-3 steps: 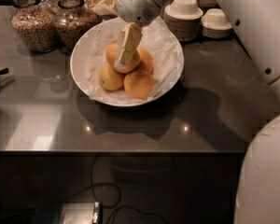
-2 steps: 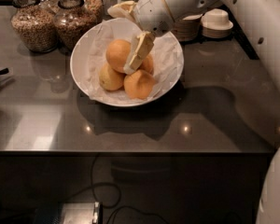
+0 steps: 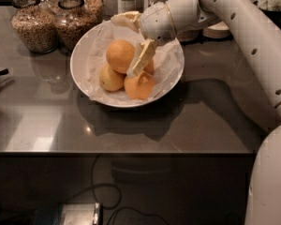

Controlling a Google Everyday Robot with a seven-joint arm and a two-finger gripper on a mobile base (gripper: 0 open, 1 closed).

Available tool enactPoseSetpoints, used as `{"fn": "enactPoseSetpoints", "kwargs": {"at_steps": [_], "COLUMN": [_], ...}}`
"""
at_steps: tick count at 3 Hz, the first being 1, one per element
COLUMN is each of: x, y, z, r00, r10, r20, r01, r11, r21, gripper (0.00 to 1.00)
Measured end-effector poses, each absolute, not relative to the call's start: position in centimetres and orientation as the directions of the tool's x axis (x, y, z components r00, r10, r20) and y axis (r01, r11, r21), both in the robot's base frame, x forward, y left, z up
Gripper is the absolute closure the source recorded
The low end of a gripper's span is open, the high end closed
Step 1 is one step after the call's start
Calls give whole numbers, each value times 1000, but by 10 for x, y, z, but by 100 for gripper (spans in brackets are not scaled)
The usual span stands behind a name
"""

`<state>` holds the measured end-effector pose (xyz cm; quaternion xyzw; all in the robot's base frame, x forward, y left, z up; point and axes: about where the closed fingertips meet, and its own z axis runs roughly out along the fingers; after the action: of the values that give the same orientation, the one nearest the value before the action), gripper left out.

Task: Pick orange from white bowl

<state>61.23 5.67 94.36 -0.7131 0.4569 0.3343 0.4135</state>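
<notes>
Round golden orange [image 3: 120, 55] tops white bowl's [image 3: 75, 71] pile, claw [image 3: 139, 62] beside.

A kitchen, judging by dark counter [image 3: 201, 121], grain-filled glass jars [image 3: 35, 22], stacked bowls [image 3: 219, 30], and white bowl [image 3: 79, 78] beneath the end effector [image 3: 139, 64].

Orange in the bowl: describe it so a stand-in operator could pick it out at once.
Right of the glass jars on the dark counter sits the paper-lined white bowl of fruit. The orange tops the pile at left, the end effector just beside its right. It is the largest, roundest, golden-orange; the yellowish fruit below is paler, the small fruit lower right deeper orange.
</notes>
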Motion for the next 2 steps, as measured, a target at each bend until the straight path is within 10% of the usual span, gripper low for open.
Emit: {"fn": "enactPoseSetpoints", "kwargs": {"at_steps": [2], "x": [594], "y": [58], "z": [931], "r00": [294], "r10": [-405], "r20": [-866], "r01": [-936], "r11": [-305], "r21": [-175], "gripper": [0]}}
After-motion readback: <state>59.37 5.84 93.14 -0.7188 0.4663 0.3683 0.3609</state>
